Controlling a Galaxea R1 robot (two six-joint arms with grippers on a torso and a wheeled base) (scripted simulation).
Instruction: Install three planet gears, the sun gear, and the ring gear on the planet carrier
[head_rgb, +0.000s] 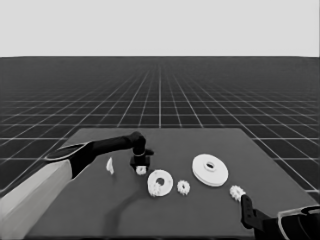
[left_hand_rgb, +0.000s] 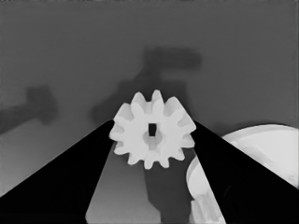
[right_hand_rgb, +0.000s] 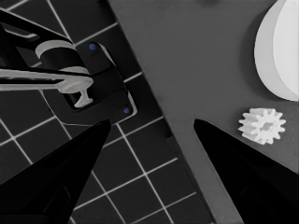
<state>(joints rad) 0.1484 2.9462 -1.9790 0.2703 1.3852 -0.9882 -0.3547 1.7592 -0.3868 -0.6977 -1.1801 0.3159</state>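
**Left gripper has a gear pinched, just left of the smaller round part**

So in the head view the left arm reaches in from the lower left corner of the frame, and the left gripper (head_rgb: 140, 167) sits around the middle of the dark table (head_rgb: 215, 220), fingers pointing down. There's a small white toothed gear (head_rgb: 141, 170) right at the fingertips. The left wrist view makes it clear: that gear (left_hand_rgb: 153, 129) is squeezed between the two black fingers (left_hand_rgb: 70, 182), teeth touching both sides, and it casts a shadow on the table under it, so it looks lifted off the surface.

Just right of that gripper in the head view lies the smaller round part (head_rgb: 160, 183), a flat white disc with a hole in the middle, and it already has what looks like one gear on its lower left portion. A second loose white gear (head_rgb: 183, 187) lies just beside it on its right. Further right, the larger round part (head_rgb: 210, 170), a thick white disc with a raised middle, lies on its own.

Another gear (head_rgb: 236, 192) lies toward the lower right of the frame, near the right gripper (head_rgb: 245, 210), which is parked in the lower right corner. In the right wrist view its fingers stand wide apart with nothing between them.

A thin white piece (head_rgb: 109, 166) stands left of the left gripper.
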